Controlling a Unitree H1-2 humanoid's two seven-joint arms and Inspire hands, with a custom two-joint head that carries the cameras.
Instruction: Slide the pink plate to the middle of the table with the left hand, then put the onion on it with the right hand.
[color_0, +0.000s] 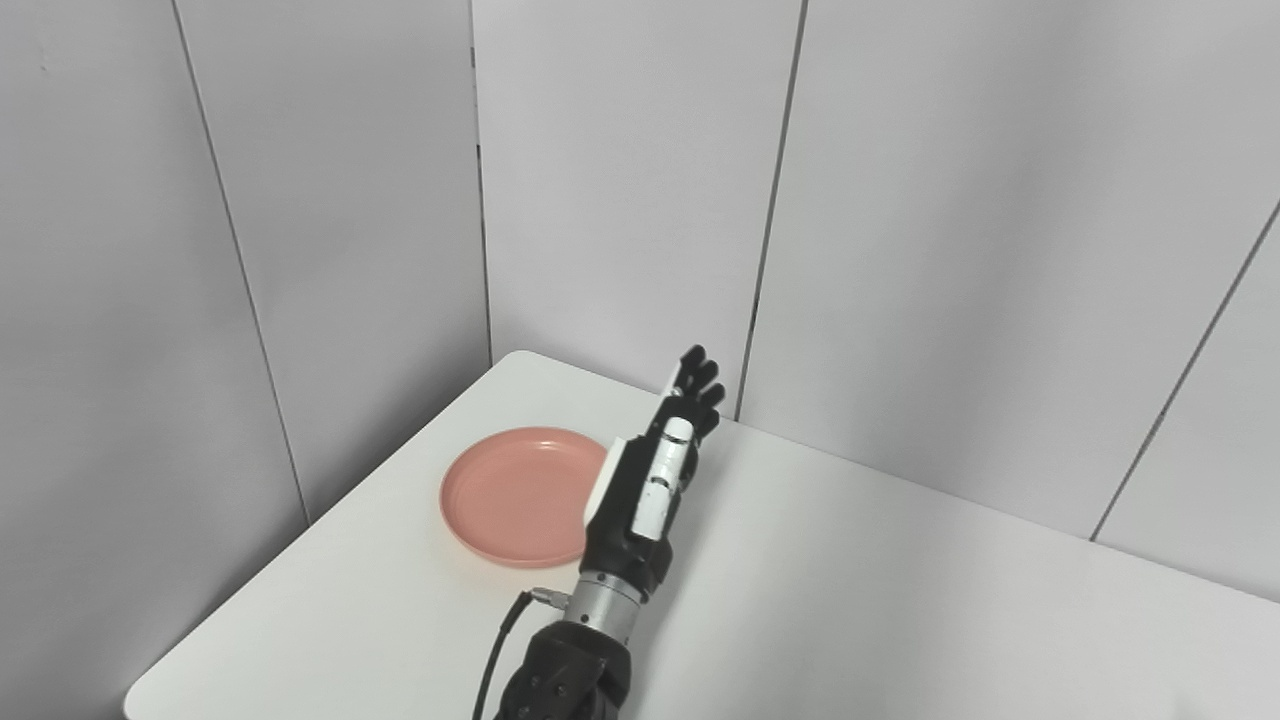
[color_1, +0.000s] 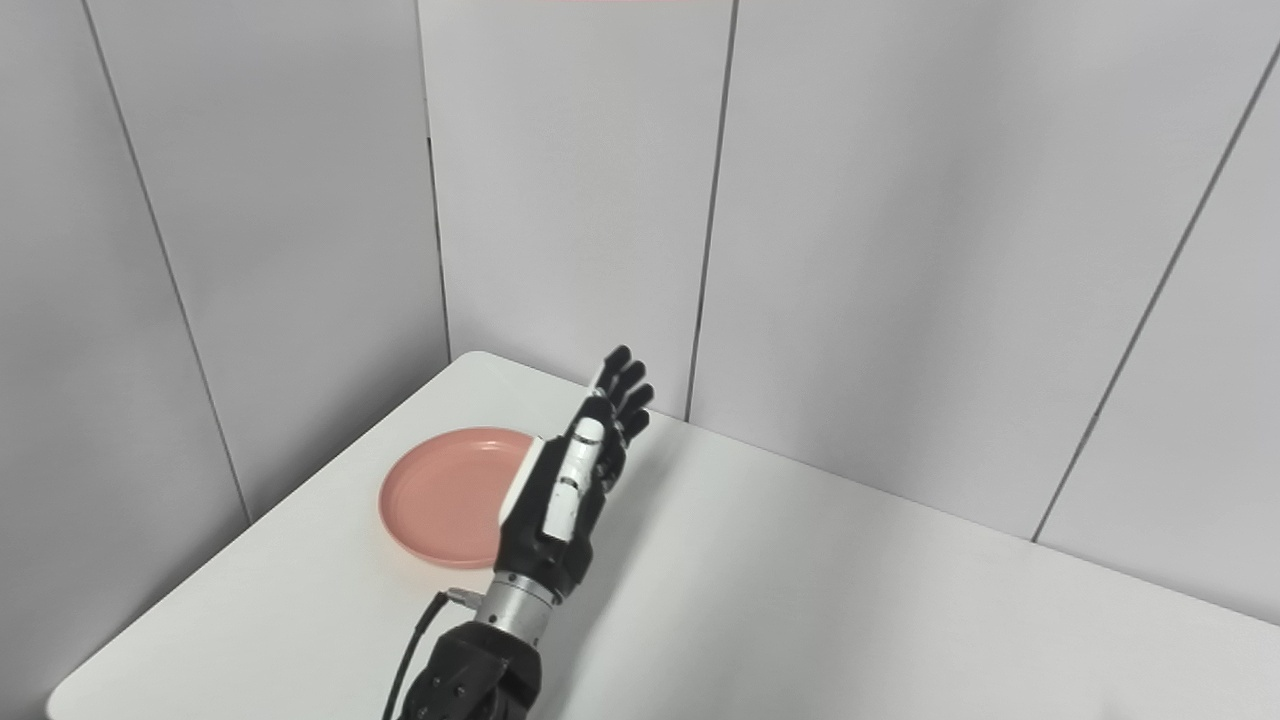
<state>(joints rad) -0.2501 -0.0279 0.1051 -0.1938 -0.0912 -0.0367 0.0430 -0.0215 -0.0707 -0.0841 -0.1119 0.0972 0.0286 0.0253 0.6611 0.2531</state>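
A pink plate (color_0: 520, 495) lies flat on the white desk (color_0: 900, 600), toward the desk's left rear corner and near its left edge, upright with its rim raised and nothing on it. The left hand (color_0: 650, 480) comes up from the bottom edge on a dark arm with a silver wrist collar and a black cable (color_0: 497, 645) looping beside it. The hand stands on edge just at the right side of the plate, its white-and-black thumb side turned to the cameras and its fingers (color_0: 698, 385) stretched out straight and held close side by side, pointing away toward the far wall; it grips nothing. The back faces the plate, and the heel of the hand overlaps the plate's right rim in both views, though whether it actually touches the rim cannot be told from here. Grey wall panels (color_1: 950, 250) rise behind the desk on two sides, meeting in a corner just past the plate. The rest of the desk surface to the right of the hand is plain white. The right hand and the onion do not show in either view.
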